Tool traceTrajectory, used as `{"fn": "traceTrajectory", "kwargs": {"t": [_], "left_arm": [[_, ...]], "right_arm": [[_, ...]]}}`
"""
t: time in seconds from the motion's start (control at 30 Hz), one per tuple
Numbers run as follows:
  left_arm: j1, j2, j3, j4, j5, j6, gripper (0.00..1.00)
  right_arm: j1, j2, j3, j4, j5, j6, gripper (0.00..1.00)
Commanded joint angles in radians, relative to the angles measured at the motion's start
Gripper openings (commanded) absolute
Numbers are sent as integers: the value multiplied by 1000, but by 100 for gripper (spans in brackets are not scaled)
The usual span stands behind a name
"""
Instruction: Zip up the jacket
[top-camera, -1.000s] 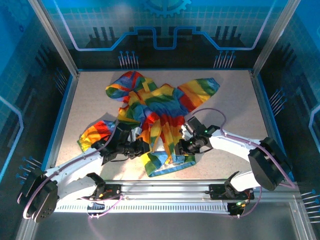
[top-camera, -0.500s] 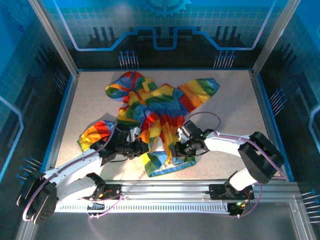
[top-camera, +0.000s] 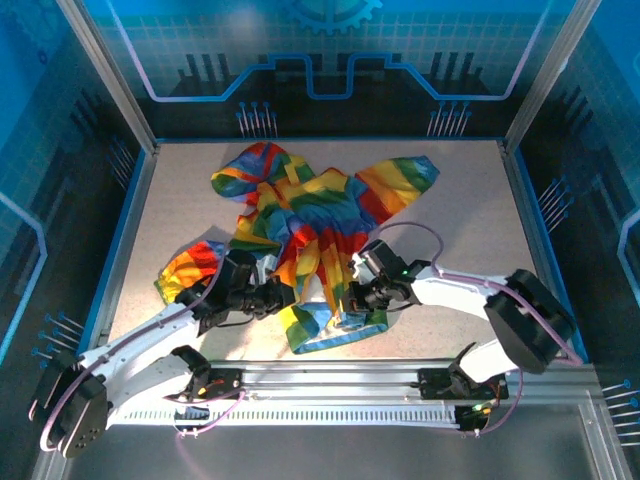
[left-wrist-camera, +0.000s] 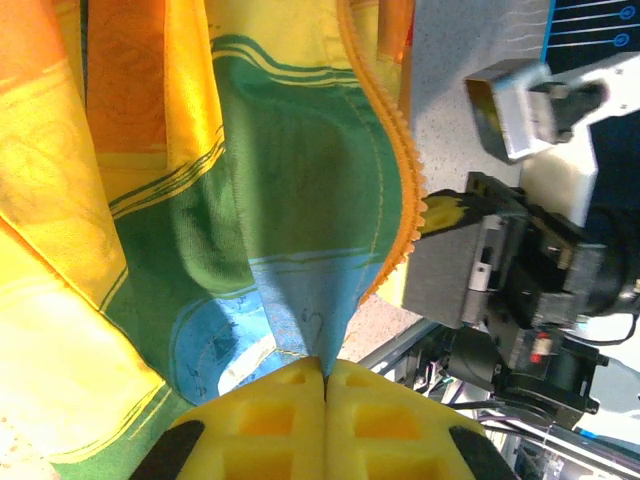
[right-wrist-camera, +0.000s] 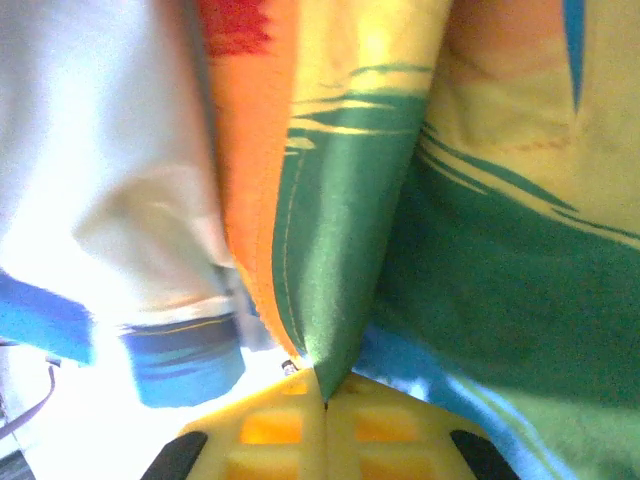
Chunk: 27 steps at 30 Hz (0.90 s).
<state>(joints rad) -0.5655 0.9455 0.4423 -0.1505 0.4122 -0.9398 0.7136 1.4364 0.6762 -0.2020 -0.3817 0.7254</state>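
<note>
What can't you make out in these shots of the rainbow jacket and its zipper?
- Zipper slider: top view, jacket folds too small and bunched.
- Zipper teeth: top view, too small to see.
- Fabric left of the right gripper: right wrist view, washed out by glare.
- Cloth inside the left gripper: left wrist view, hidden between shut pads.

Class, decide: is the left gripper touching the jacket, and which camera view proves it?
Touching. In the left wrist view the left gripper has its jaws shut on a fold of the jacket, with blue-green fabric pinched between them.
</note>
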Motion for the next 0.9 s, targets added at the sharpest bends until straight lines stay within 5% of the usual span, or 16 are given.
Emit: {"fn": "traceTrajectory", "kwargs": {"t": [0.0, 0.23, 0.57, 0.87], "left_arm": [[-4, -29, 42, -1, -18, 11, 0], [-56, 52, 115, 85, -52, 42, 0], [-250, 392, 211, 295, -133, 3, 0], [-265, 590, 213, 401, -150, -50, 0]], "right_arm": [[3, -103, 52, -63, 32, -18, 0], [-58, -195, 60, -115, 22, -24, 0], [-100, -158, 8, -137, -2, 6, 2], [-120, -120, -50, -20, -87, 32, 11]]}}
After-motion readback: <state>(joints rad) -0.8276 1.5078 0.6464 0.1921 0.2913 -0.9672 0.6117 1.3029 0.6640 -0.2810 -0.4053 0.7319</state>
